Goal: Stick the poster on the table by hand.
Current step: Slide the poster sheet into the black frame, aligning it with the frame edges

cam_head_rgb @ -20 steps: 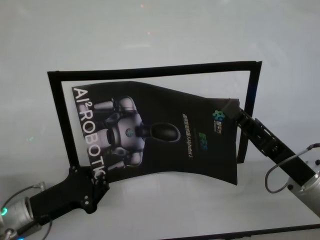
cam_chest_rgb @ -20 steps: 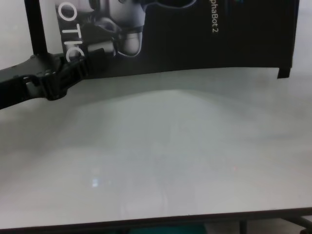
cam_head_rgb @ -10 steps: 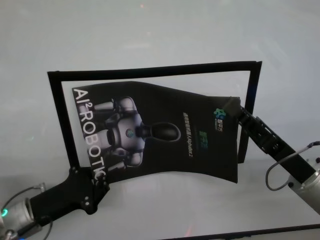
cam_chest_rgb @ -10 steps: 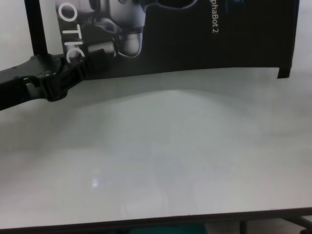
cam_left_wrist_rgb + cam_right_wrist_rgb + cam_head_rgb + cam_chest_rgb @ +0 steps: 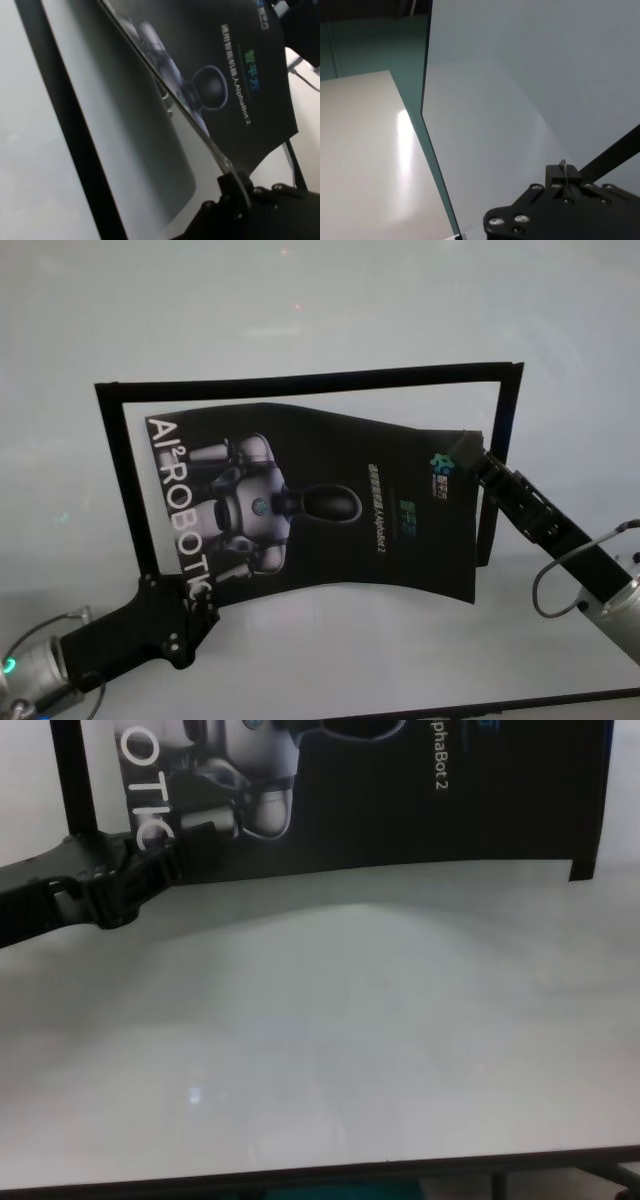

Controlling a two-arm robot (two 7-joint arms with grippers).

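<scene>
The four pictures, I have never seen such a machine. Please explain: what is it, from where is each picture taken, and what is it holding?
It is a robot with two black arms. One camera sits on its head, one on its chest, one on each wrist. On the table lies a black strip frame. Both arms hold the poster, which sags above the table. The left gripper pinches the near left corner beside the white letters; the right gripper pinches the far right corner. The right wrist view shows mostly bare table.
</scene>
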